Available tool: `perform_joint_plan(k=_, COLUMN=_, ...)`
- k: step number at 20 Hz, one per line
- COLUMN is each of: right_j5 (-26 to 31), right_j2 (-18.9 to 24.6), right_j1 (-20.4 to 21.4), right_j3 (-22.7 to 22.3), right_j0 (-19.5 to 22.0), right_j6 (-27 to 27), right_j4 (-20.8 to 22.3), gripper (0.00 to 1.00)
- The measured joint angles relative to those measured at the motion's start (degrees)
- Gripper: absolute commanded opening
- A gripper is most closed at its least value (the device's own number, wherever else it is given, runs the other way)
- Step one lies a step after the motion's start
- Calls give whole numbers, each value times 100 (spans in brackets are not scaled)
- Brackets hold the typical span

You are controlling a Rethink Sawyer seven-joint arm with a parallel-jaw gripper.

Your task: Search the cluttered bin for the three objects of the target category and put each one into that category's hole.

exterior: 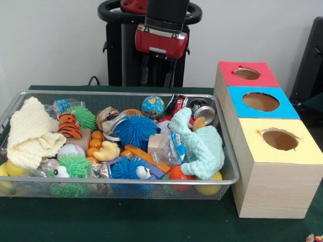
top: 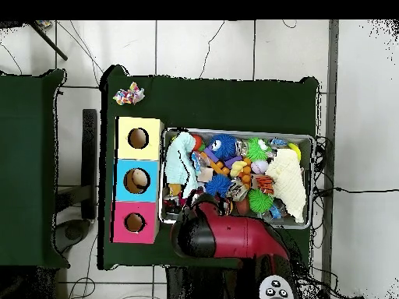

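The silver mesh bin (exterior: 126, 94) (top: 234, 131) is full of toys. The mint-green knitted cloth (exterior: 202, 143) (top: 181, 156) is draped over the clutter at the end nearest the boxes. The pale-yellow knitted cloth (exterior: 30, 133) (top: 287, 183) lies at the opposite end. The small white printed cloth (top: 128, 96) lies on the table outside the bin, beyond the yellow box; only its edge shows in the front view (exterior: 314, 238). The blue-topped box's hole (exterior: 260, 102) (top: 138, 181) is in the middle box. My gripper (exterior: 157, 75) hangs open and empty above the far part of the bin.
A red-topped box (exterior: 247, 73) and a yellow-topped box (exterior: 280, 139) flank the blue one. In the bin lie spiky blue balls (exterior: 135, 130), a spiky green ball (exterior: 75, 166), a tiger toy (exterior: 68, 126), a globe ball (exterior: 153, 106) and a baseball (exterior: 70, 150).
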State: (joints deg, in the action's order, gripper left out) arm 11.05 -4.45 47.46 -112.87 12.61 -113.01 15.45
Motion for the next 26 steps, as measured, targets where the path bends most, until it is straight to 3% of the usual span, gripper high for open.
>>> perform_joint_plan(k=26, right_j5=-164, right_j2=0, right_j1=-119, right_j3=0, right_j0=-54, right_j6=0, right_j4=0, gripper=100)
